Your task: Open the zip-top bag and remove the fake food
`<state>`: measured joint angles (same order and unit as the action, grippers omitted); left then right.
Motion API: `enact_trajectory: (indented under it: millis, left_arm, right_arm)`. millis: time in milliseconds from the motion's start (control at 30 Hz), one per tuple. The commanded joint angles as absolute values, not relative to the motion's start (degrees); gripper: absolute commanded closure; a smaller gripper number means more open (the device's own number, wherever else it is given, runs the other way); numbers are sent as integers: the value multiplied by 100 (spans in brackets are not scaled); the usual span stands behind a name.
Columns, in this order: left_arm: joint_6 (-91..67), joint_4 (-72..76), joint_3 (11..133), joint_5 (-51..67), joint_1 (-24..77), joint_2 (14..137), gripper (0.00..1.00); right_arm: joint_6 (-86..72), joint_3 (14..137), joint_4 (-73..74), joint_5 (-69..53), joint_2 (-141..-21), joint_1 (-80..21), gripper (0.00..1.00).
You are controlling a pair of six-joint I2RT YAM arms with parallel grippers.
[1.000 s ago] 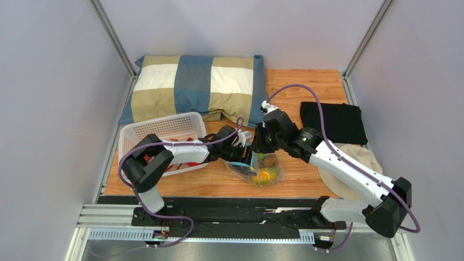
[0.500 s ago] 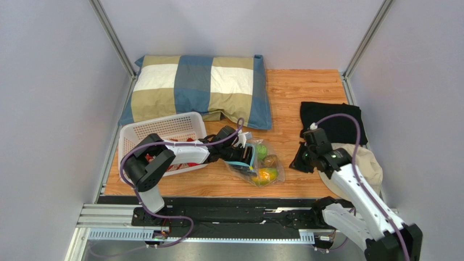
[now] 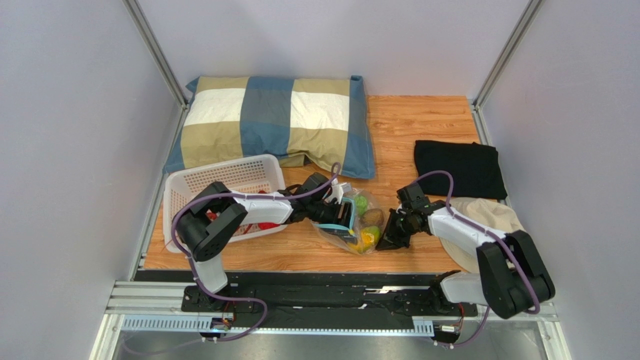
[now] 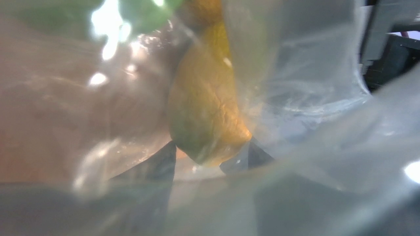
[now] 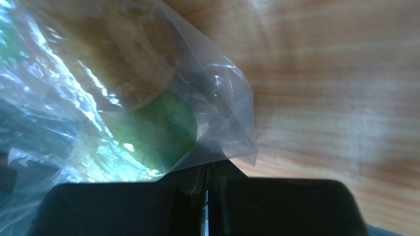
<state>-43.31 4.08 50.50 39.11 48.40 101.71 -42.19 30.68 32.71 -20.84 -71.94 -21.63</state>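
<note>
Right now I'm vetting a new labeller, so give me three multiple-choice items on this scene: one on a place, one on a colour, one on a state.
1. Where does the white basket stand relative to the zip-top bag? A right of it; B left of it; C on top of it.
2. What colour is the bag's zipper strip? A red; B black; C light blue.
3. How is the right gripper? A shut; B wide open; C clamped on the basket.
Answers: 1 B, the top view shows the basket to the bag's left. 2 C, the strip at the bag's mouth is light blue. 3 A, the right wrist view shows its fingers pressed together.
</note>
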Motion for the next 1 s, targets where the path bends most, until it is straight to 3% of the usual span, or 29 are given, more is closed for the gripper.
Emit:
enact_trajectory:
  millis: [0,300,600,967]
  left_arm:
    - [-4201,466,5405,3999,4939,10274,39]
    - [-4069,255,5801,3990,4957,10617,39]
    - [-4087,263,5344,3630,4957,10064,38]
    - [-3946,61,5827,3533,4957,10467,35]
  right_arm:
    - [-4114,3286,2408,-2495,-7742,-2285,100]
    - [-4096,3480,2223,-2865,-8147,-2505,100]
    - [-2911,4631,4745,-827,-6882,-2189,100]
    - [-2751,4931,3982,-1502,-8243,-2135,100]
